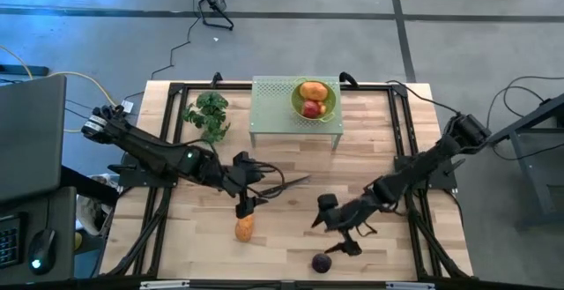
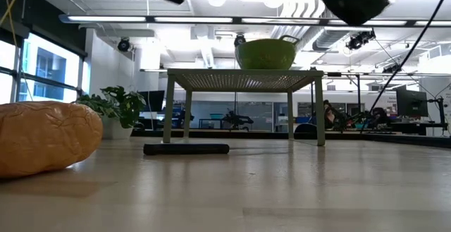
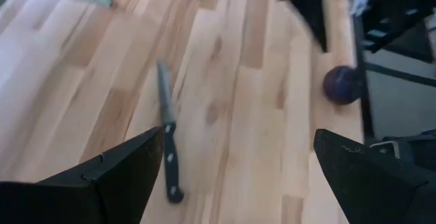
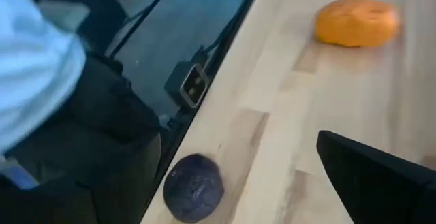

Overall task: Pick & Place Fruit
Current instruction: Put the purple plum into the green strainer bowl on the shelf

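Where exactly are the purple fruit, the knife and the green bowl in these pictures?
purple fruit (image 1: 322,263), high view, the middle of its round top.
knife (image 3: 167,142), left wrist view, where the blade meets the dark handle.
green bowl (image 2: 266,54), low view, the middle of its outer wall.

The wooden counter (image 1: 291,167) carries an orange fruit (image 1: 245,228) just below the left tool (image 1: 247,187), a knife (image 1: 284,185) beside it, a purple fruit (image 1: 322,263) under the right tool (image 1: 339,230), a leafy bunch (image 1: 208,114) and a green stand (image 1: 273,112).

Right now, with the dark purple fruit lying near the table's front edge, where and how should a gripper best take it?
Probably from straight above, fingers closing across the middle of the purple fruit. It is round, so no side is favoured; it lies apart from the orange fruit, close to the right gripper.
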Controlling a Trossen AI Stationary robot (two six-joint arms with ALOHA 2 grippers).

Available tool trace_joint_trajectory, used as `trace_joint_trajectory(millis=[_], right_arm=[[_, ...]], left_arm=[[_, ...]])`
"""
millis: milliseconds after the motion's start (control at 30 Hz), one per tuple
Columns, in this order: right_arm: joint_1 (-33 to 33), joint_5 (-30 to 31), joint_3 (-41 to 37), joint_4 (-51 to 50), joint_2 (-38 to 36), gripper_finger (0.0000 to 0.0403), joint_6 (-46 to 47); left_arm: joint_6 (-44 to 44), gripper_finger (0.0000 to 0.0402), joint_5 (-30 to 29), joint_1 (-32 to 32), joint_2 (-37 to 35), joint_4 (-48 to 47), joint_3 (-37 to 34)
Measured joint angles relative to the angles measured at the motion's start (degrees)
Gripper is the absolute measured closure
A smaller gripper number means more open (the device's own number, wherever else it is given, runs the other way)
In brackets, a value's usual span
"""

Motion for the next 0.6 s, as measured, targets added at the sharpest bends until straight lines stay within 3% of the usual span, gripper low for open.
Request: trace_joint_trajectory(millis=[400,600], right_arm=[[7.2,10.1,0.0,4.7,6.7,0.0014,0.2],[8.9,10.5,0.0,8.9,9.9,0.0014,0.6]], left_arm=[[-9.5,0.0030,-3.2,-1.2,0.0,-8.9,-1.8],[-10.2,0.0030,-3.2,-1.2,0.1,-9.0,-3.2]])
